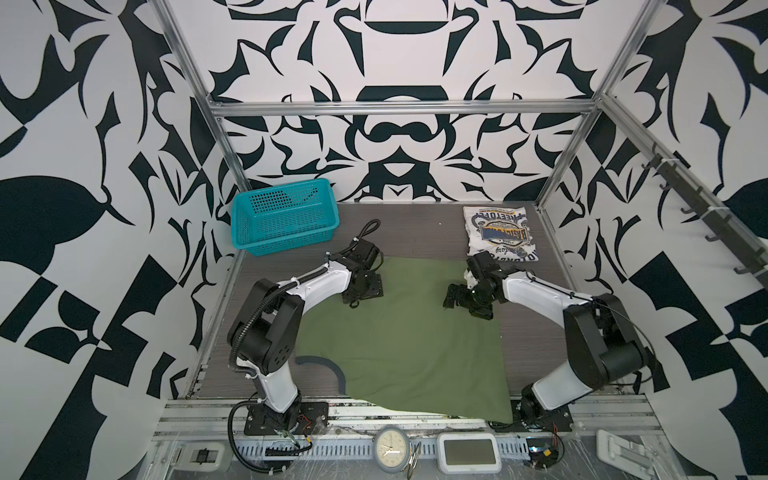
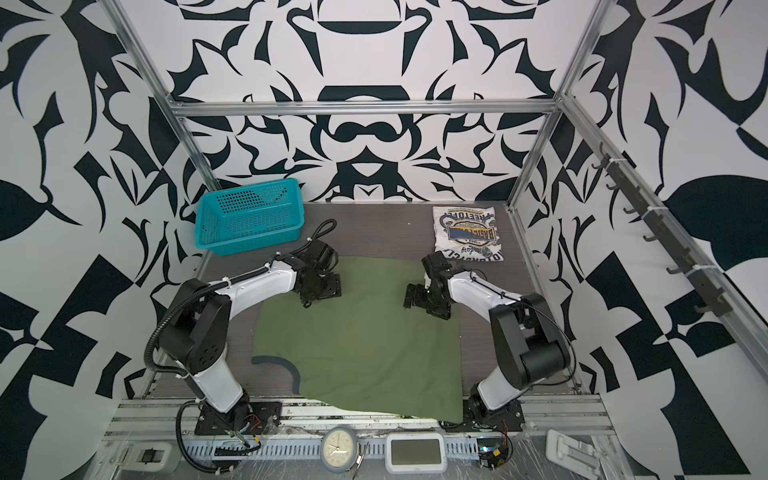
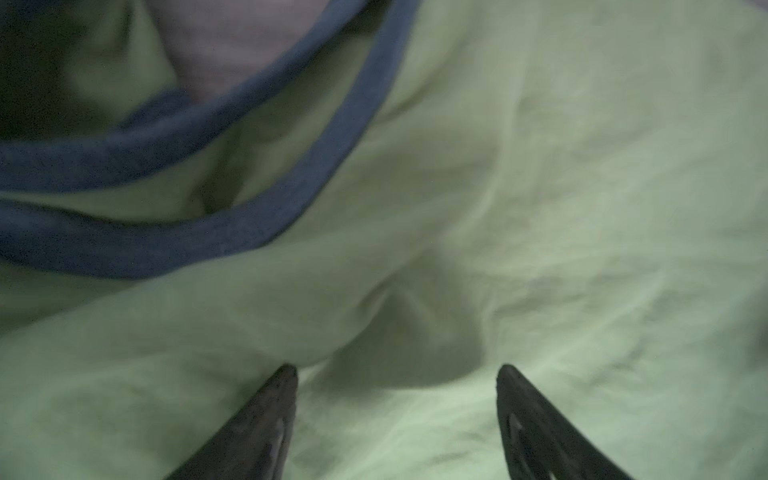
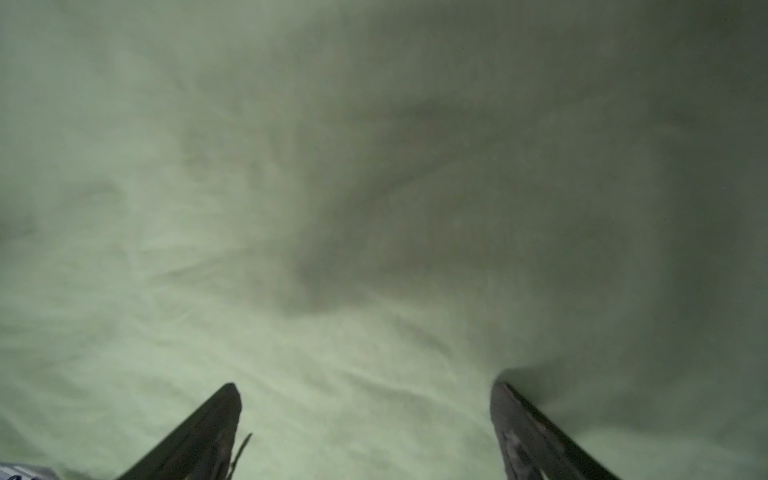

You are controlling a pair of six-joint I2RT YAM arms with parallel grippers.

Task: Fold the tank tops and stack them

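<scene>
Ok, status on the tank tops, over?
Left gripper, right gripper open, empty, over flat olive green cloth tank top. White printed tank top folded, far right corner. Teal plastic mesh basket far left, clear.

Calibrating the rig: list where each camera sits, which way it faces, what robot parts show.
Top view: high at the front, looking down and back at the green top, white top and basket; left arm and right arm show.
Top view: beside it, facing alike, green top central; both arms show.
Left wrist: on the left arm, close over the green top by its navy trim; open jaws show.
Right wrist: on the right arm, close over plain green top; open jaws show.
Shared: all four see the green top.
</scene>
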